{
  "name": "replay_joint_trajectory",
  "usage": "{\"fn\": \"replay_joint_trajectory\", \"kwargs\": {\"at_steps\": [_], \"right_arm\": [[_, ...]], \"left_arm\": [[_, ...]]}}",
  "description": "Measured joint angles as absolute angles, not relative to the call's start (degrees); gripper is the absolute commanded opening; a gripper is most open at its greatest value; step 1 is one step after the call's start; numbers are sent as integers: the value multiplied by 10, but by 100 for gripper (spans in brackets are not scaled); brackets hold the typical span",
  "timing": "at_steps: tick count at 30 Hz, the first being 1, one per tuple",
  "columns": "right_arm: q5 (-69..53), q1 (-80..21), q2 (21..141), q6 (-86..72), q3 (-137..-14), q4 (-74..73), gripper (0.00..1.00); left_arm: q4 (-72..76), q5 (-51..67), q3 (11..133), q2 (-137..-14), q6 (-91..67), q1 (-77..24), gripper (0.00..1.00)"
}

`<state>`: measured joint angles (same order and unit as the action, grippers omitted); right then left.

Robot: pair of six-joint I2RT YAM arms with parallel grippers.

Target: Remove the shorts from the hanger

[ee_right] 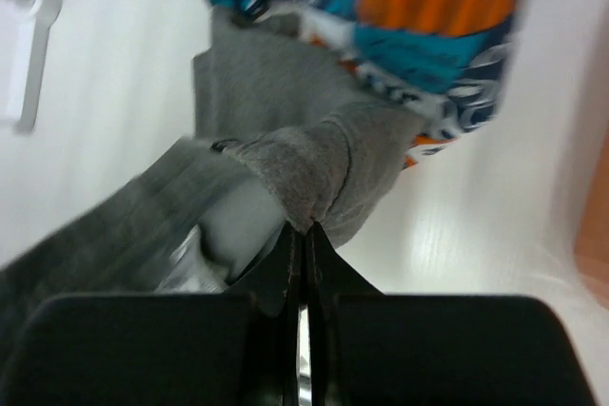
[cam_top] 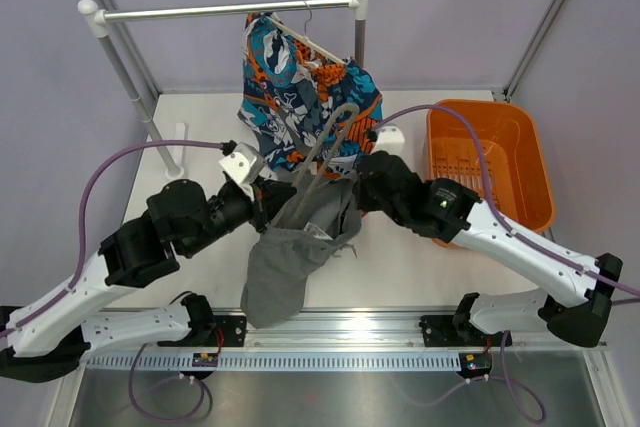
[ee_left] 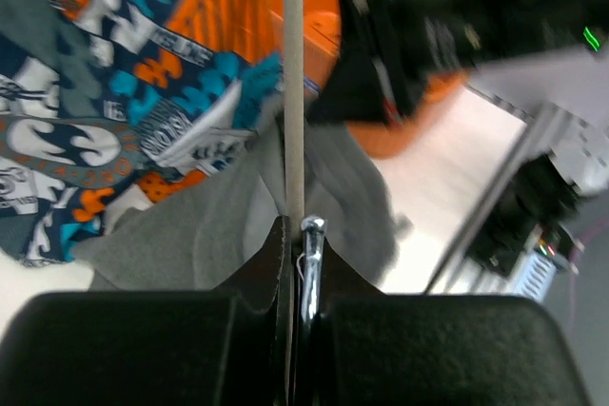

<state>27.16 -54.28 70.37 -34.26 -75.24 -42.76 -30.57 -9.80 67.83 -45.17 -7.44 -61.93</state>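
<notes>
Grey shorts (cam_top: 280, 277) are sagging toward the near edge of the table (cam_top: 400, 267): left gripper (ee_left: 295, 227) is clamping the hanger (ee_left: 293, 92) steady, right gripper (ee_right: 303, 230) is pinching their cloth, seemingly to strip them.

- White-shelled left arm (cam_top: 60, 312), right arm (cam_top: 520, 244); black joints, purple cables (cam_top: 190, 144).
- Left gripper (ee_left: 297, 235), right gripper (ee_right: 303, 235): black wedge fingers.
- Green light (cam_top: 441, 203), seemingly on right wrist.

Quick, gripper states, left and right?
Left gripper: closed on the cream hanger.
Right gripper: closed on a fold of gray cloth.
</notes>
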Motion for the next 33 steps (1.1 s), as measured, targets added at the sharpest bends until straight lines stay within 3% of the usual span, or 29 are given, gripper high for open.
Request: {"fn": "replay_joint_trajectory", "kwargs": {"at_steps": [9,18,24,29,33], "right_arm": [[305,-722,774,-328,-848,-432,0],[358,-728,735,-297,-891,-494,0],[490,-728,657,-205,-997,-498,0],[625,-728,569,-18,-1035,-344,0],[682,-726,525,246,-1010,-29,0]], "left_arm": [[-220,-264,731,-541,-66,-619,0],[-164,-393,908,-593,3,-606,0],[-186,-404,898,-568,-2,-604,0],[-268,-388,855,-542,-39,-604,0],[-331,-374,816,-522,-67,-604,0]]}}
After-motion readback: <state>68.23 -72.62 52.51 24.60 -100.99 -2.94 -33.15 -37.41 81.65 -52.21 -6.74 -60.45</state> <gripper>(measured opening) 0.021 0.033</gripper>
